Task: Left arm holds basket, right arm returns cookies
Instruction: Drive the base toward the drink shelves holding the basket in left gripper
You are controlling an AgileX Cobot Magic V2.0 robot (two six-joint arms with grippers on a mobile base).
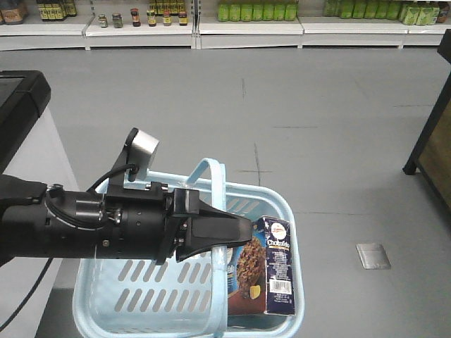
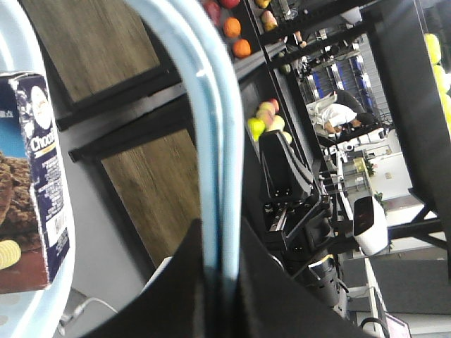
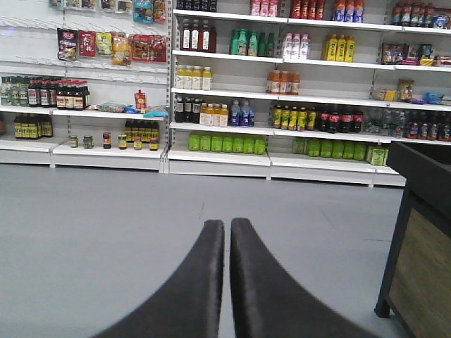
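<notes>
**Basket held, cookies waiting**

Left gripper (image 1: 242,229) pinches the hoop handle (image 1: 218,179) of the basket (image 1: 268,190); hold it level. Just past and below its tips, the cookies (image 1: 279,274) stand inside. Right gripper (image 3: 227,243), pressed together and empty, should spread before descending onto the box.

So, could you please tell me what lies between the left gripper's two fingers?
The light-blue basket handle runs between the fingers of the left gripper, which is shut on it. The left wrist view shows this best.
</notes>
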